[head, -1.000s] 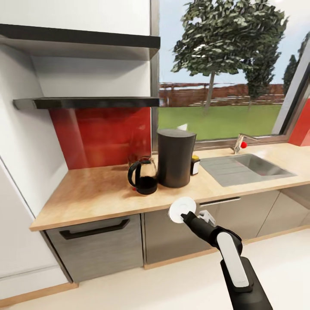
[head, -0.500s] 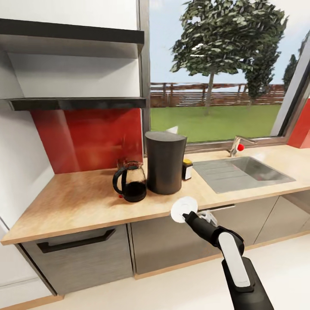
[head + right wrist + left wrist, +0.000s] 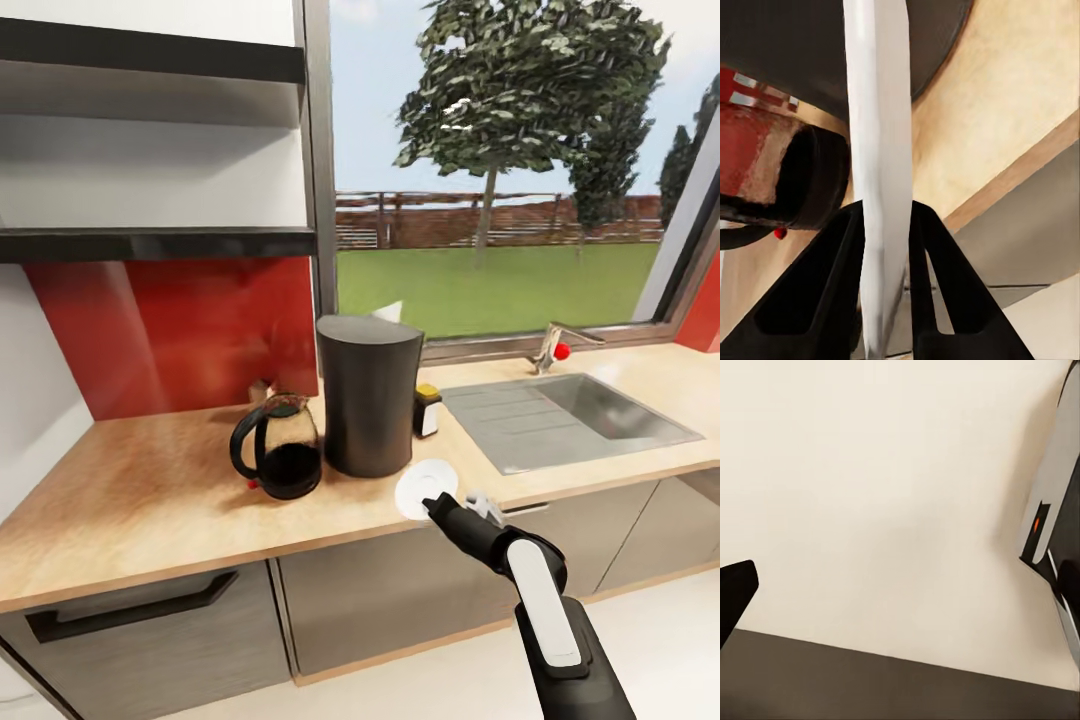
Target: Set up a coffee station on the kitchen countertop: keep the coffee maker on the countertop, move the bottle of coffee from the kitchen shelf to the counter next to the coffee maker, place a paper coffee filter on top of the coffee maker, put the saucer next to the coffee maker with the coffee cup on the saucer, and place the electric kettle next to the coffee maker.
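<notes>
the view has closed on the worktop (image 3: 150,500); right end effector (image 3: 432,503) grips the saucer (image 3: 425,488); next, lay it flat beside the coffee maker (image 3: 367,395).

One tall dark grey coffee maker (image 3: 368,395), one smoky glass kettle (image 3: 277,459), one yellow-capped bottle (image 3: 426,410). One round white saucer (image 3: 425,490). Two dark wall shelves (image 3: 160,243).

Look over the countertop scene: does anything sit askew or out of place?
Only the saucer looks odd: it is not lying flat but held tilted, nearly on edge, in the right gripper at the countertop's front edge, before the coffee maker. The kettle and bottle stand upright.
</notes>
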You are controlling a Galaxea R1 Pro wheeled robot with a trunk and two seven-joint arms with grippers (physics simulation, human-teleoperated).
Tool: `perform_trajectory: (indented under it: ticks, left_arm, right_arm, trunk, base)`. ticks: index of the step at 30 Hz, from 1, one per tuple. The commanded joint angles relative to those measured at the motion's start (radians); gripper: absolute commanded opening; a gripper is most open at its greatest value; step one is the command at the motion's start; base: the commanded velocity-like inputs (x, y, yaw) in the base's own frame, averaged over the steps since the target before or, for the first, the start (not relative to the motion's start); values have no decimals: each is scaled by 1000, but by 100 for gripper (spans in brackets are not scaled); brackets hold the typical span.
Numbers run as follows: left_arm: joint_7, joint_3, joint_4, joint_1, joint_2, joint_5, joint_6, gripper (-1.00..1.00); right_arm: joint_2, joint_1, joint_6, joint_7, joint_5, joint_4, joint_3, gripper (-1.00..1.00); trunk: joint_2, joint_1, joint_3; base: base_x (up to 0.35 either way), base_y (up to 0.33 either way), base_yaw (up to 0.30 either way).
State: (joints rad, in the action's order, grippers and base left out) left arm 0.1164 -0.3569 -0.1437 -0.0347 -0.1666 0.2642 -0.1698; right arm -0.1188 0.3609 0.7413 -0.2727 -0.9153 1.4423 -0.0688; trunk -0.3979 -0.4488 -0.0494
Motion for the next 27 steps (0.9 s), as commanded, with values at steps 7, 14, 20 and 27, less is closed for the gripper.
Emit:
perform_trajectory:
  ticks: [7, 14, 20, 27]
  left_arm:
    - [0, -8, 2, -1, 1, 11, -5, 100]
    - [118, -10, 5, 2, 2, 40, -9, 100]
    - [141, -13, 46, 2, 2, 51, -8, 100]
    - [142, -13, 51, 2, 2, 52, -9, 100]
  right_arm:
    - [-2, 1, 10, -10, -11, -1, -2, -100]
    - [-2, 1, 10, -11, -10, -3, -34, -100]
    - [-2, 1, 11, -12, -7, -16, -99, -100]
    - [-2, 1, 11, -13, -5, -38, -101, -100]
  trunk:
    - [-2, -1, -2]
    - [-2, -1, -2]
    - [-2, -1, -2]
    - [-2, -1, -2]
  base:
    - [330, -6, 0]
    - [300, -108, 0]
    - [125, -66, 0]
    - [4, -2, 0]
